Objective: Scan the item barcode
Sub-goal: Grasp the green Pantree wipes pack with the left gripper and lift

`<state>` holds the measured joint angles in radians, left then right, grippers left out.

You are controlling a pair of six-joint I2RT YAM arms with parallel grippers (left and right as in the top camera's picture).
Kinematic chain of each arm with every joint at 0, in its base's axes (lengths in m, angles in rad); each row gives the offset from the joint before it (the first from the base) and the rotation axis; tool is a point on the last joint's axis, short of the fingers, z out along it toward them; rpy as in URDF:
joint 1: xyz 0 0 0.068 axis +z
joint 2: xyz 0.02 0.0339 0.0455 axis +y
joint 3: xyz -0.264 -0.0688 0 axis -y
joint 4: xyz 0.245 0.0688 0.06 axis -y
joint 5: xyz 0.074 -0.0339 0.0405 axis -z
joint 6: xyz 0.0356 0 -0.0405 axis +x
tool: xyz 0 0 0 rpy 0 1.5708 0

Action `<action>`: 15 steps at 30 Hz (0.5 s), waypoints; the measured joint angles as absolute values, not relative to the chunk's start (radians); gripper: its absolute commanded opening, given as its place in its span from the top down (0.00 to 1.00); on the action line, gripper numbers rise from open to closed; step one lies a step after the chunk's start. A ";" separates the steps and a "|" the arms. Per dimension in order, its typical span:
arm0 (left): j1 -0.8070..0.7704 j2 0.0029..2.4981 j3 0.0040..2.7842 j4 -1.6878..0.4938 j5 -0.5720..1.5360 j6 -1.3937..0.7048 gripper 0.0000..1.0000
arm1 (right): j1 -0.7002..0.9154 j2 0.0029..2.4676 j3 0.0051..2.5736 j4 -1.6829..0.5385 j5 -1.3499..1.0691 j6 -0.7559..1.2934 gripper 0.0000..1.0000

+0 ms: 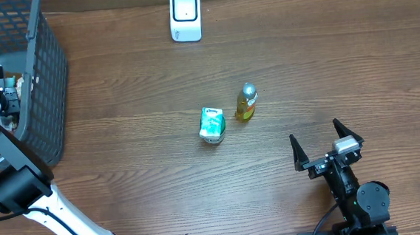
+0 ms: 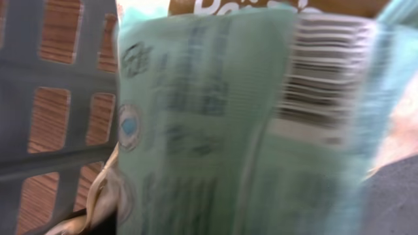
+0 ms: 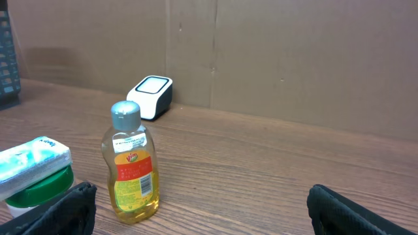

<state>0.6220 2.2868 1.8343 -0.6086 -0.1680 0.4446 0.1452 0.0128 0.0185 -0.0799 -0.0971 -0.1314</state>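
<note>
Mint-green film covers the packet [image 2: 248, 124], which fills most of the left wrist view. It carries dark print too smeared to read, a round blue mark on its left side, and a black-and-white barcode [image 2: 323, 72] at upper right. It sits inside the basket [image 1: 45, 92] at the table's left edge, with the grey lattice wall just beside it. Everything in that view is blurred. A brown box [image 2: 261, 6] with white letters is cut off by the top edge.

From overhead the left gripper [image 1: 10, 96] is down in the basket, half hidden by the rim and by its own arm. It stands partly open and is closing, but I cannot tell whether it has the packet.

The right gripper [image 1: 313, 129] rests near the front right, fingers spread wide and holding nothing. A yellow bottle [image 1: 245, 102] and a green-and-white pack [image 1: 211, 125] stand mid-table, just apart from each other. The white scanner [image 1: 185, 16] sits at the far edge.
</note>
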 measured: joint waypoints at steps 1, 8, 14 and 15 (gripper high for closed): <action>0.622 2.285 1.837 -0.607 -0.168 0.444 0.76 | 0.146 0.013 0.019 -0.080 -0.097 -0.131 0.00; 0.619 2.280 1.838 -0.619 -0.141 0.408 0.94 | 0.146 0.013 0.019 -0.079 -0.097 -0.131 0.00; 0.608 2.228 1.829 -0.635 -0.074 0.338 0.96 | 0.145 0.013 0.019 -0.080 -0.097 -0.131 0.00; 0.604 2.209 1.827 -0.633 -0.069 0.329 0.96 | 0.145 0.013 0.019 -0.080 -0.097 -0.131 0.00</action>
<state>0.6044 2.2093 1.8275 -0.6334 -0.0692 0.3294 0.1452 0.0128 0.0185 -0.0795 -0.0971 -0.1307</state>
